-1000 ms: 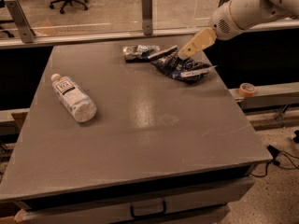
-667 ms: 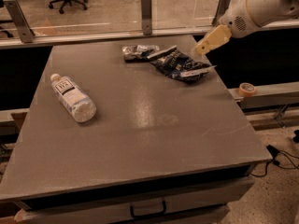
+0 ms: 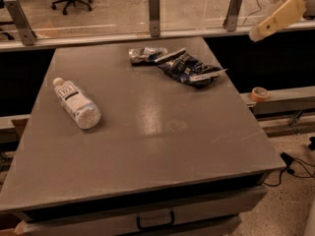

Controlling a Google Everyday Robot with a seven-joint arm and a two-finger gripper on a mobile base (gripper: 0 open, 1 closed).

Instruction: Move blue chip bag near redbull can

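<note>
The blue chip bag [image 3: 189, 69] lies flat at the far right of the grey table [image 3: 147, 141], dark navy with pale end seams. The redbull can [image 3: 146, 54], silver, blue and crumpled, lies just left of the bag, touching or almost touching its end. My gripper [image 3: 258, 32] is up at the top right, above and to the right of the bag, off the table's right edge and well apart from the bag. Nothing shows between its pale fingers.
A clear plastic bottle [image 3: 76, 103] with a white label lies on its side at the table's left. A roll of tape [image 3: 259, 94] sits on a ledge to the right. A glass barrier with metal posts [image 3: 154, 14] runs along the far edge.
My gripper has moved up and to the right, away from the chip bag, which stays lying beside the can.
</note>
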